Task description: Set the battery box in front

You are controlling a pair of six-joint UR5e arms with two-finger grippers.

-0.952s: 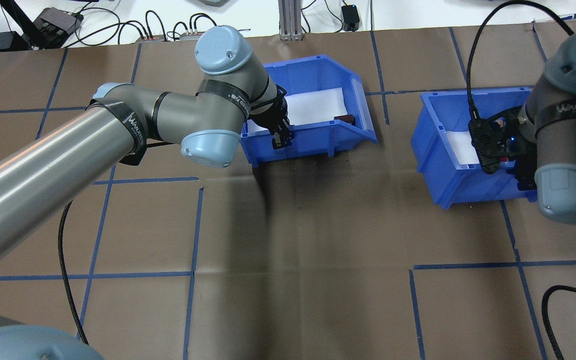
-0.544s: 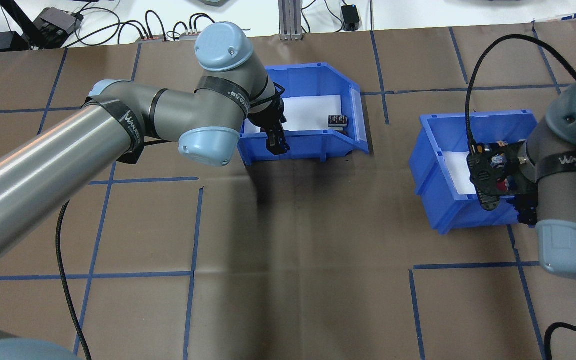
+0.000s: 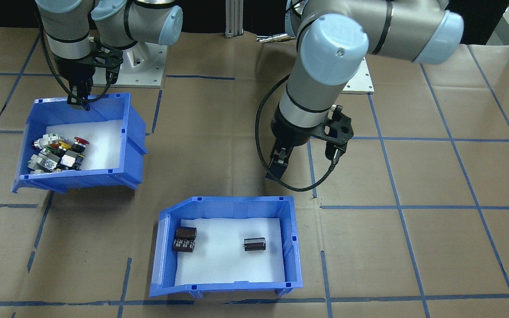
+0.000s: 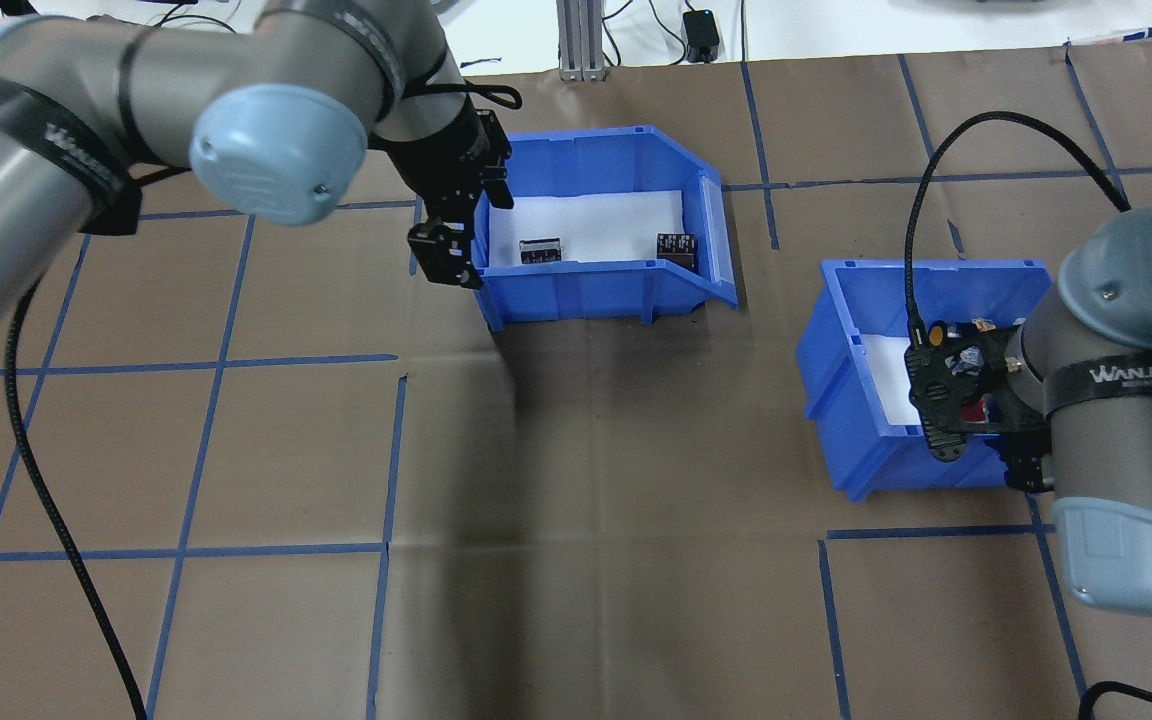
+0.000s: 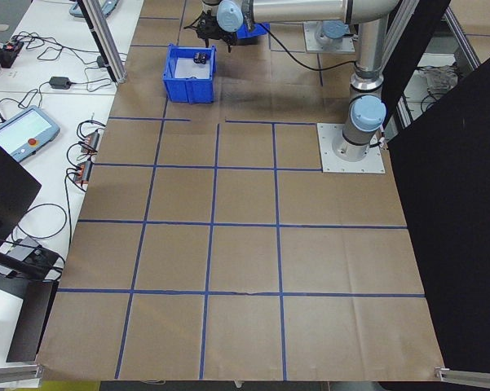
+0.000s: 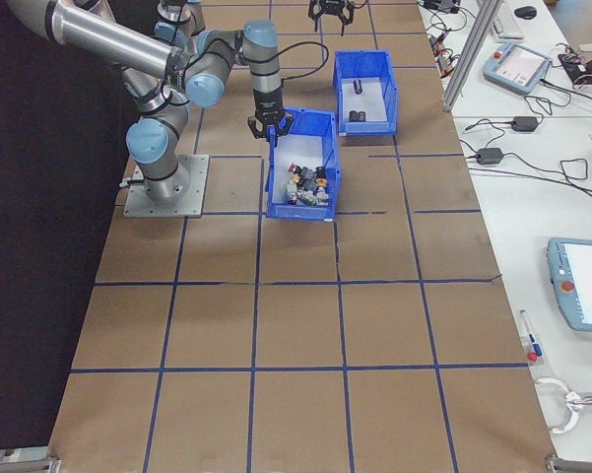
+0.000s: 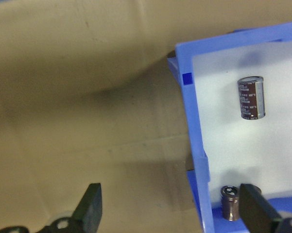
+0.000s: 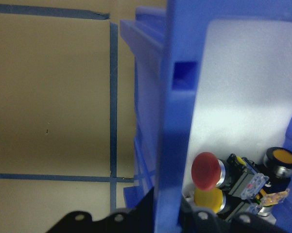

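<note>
Battery box [image 3: 227, 247] sits flat on the brown paper table [image 3: 413, 247], on the side far from the robot's base, its white foam floor showing. Three dark cells [image 3: 254, 244] lie in it: two touching near the sloped front, one alone toward the back wall. In the overhead view the near wall hides part of the floor, but all three cells [image 4: 540, 251] can be made out there.

The left gripper [image 3: 279, 164] hangs just outside the box's back wall, its fingers spread and holding nothing. In its wrist view both fingers [image 7: 90, 209] are cut off at the bottom edge, with one cell [image 7: 251, 97] fully seen and another [image 7: 229, 202] partly hidden by the right finger.

The right gripper [image 3: 79, 99] is at the back wall of the second blue bin [image 3: 131, 128], which holds coloured push-buttons [image 3: 58, 154]. It seems clamped on that rim, though the wrist view [image 8: 167, 216] shows the fingers only at the frame's bottom edge.
</note>
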